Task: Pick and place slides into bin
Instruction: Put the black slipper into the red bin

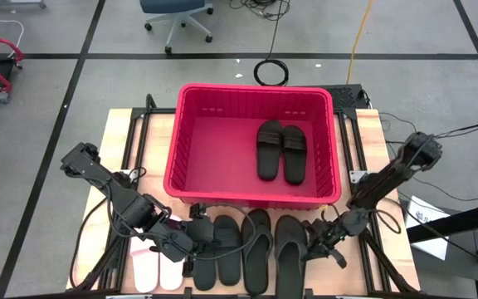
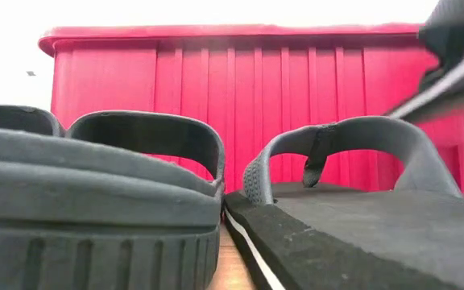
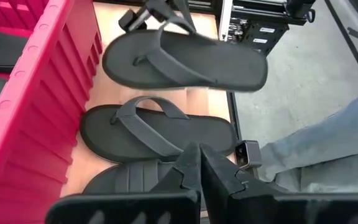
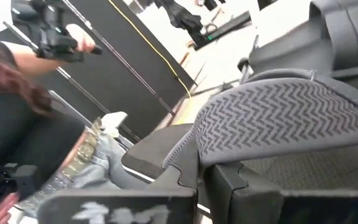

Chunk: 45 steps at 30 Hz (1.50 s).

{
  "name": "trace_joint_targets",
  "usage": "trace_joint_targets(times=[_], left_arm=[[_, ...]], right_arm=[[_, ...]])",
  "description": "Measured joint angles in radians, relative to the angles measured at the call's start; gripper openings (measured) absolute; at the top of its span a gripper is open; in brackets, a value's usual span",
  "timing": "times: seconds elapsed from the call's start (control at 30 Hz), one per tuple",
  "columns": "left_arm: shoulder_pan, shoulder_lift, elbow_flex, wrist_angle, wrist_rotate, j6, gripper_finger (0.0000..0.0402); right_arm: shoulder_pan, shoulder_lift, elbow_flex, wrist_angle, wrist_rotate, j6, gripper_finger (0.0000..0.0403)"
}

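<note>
1. While the high view gives you the whole layout, only there do you see the whole bin (image 1: 256, 198) at the table's (image 1: 123, 141) middle, with one black pair (image 1: 280, 151) lying inside it toward its right wall and bare red floor to that pair's left.
2. In front of the bin lie, left to right, the pink pair (image 1: 158, 270), a wide-strap pair (image 1: 216, 257), the other flip-flop (image 1: 256, 249) and the held flip-flop (image 1: 289, 257).
3. Your right gripper (image 1: 315, 239) sits at the held flip-flop's right side. The right wrist view alone shows its zigzag strap (image 4: 272, 124) close up, clamped between the fingers.
4. Your left gripper (image 1: 199, 237) is over the wide-strap pair, just before the bin's front wall. It grips nothing.
5. The left wrist view shows the held flip-flop (image 3: 185, 62) with one end reaching past the table edge over the floor, the other flip-flop (image 3: 160, 134) flat beside it, and a person's leg (image 3: 328, 143) near that edge.
6. The low view shows the wide-strap pair (image 2: 95, 185) and a thong strap against the bin wall.
</note>
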Motion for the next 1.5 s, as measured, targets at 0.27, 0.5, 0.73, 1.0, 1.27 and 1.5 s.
trace_joint_targets(times=[0.27, 0.5, 0.73, 1.0, 1.27, 1.5], left_arm=[[-0.001, 0.0, 0.0, 0.0, 0.002, 0.061, 0.0004], [-0.002, 0.0, 0.0, 0.0, 0.001, 0.081, 0.001], [-0.002, 0.0, 0.0, 0.001, 0.002, 0.139, 0.0002], [-0.001, 0.0, 0.0, 0.002, 0.001, 0.158, 0.0014], [0.024, 0.0, 0.0, 0.066, -0.002, 0.234, 0.0002], [0.088, -0.016, 0.0, 0.146, -0.01, 0.286, 0.0013]], right_arm=[[0.037, -0.17, 0.14, -0.351, -0.001, -0.066, 0.0], [0.045, -0.235, 0.357, -0.689, 0.0, -0.185, 0.0], [-0.006, -0.267, 0.507, -0.897, 0.002, -0.328, 0.0], [-0.118, -0.31, 0.654, -1.113, 0.005, -0.495, 0.0], [-0.318, -0.351, 0.814, -1.422, 0.005, -0.689, 0.0], [-0.527, -0.395, 0.943, -1.649, 0.002, -0.807, 0.0]])
